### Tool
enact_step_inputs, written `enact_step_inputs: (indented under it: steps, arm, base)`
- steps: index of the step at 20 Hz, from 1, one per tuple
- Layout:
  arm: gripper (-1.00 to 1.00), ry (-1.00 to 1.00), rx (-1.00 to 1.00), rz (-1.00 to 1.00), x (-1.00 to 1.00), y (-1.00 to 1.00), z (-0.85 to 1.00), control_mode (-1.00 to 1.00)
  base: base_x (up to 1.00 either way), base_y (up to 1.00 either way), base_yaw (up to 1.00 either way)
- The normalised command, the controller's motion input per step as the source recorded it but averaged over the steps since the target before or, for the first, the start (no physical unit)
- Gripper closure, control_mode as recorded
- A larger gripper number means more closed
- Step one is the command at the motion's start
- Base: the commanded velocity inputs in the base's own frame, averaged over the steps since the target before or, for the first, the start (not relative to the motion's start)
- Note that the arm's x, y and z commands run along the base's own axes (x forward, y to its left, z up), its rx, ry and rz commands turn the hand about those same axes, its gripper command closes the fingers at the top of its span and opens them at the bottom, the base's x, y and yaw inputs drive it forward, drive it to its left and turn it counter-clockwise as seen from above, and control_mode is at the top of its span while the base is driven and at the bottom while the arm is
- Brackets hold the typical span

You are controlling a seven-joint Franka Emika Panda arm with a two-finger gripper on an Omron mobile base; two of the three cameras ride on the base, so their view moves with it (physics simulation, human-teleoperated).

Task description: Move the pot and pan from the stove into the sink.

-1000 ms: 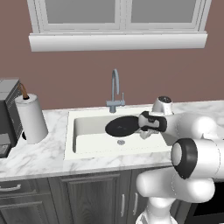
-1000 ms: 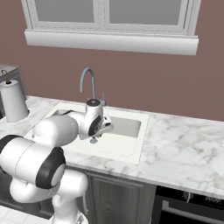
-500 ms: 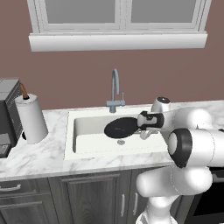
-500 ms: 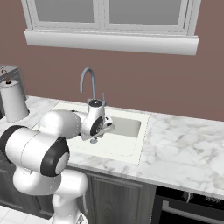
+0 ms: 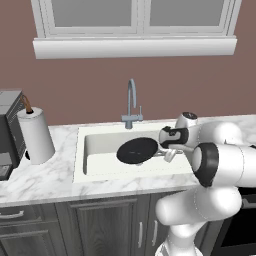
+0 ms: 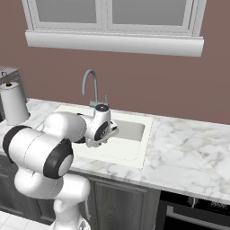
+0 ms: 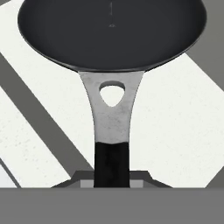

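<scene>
Gripper (image 5: 169, 150) clamped on the pan's handle, the grip unchanged over the last second, while the arm has folded in a touch and drawn the pan (image 5: 137, 150) slightly toward the sink's near side. Pan hangs tilted over the sink (image 5: 100, 165), dark dish above the white basin, not yet set down. Faucet (image 5: 131, 102) stands just behind. Judging from this, lowering and release come next; the pot remains to fetch.

One pan (image 5: 137, 150), one sink (image 5: 100, 150), one faucet (image 5: 131, 102), one paper towel roll (image 5: 36, 135), one window (image 5: 135, 15)
</scene>
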Motion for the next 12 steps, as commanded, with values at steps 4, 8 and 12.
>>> enact_step_inputs:
  steps: [4, 8, 12]
  arm:
    - [1.0, 0.0, 0.0, 0.0, 0.0, 0.0, 0.0, -1.0]
    - [1.0, 0.0, 0.0, 0.0, 0.07, 0.0, -0.1, -1.0]
    - [1.0, -0.04, -0.02, 0.0, 0.14, 0.0, -0.22, -1.0]
  base:
    - [0.0, 0.0, 0.0]
    - [0.0, 0.0, 0.0]
    - [0.0, 0.0, 0.0]
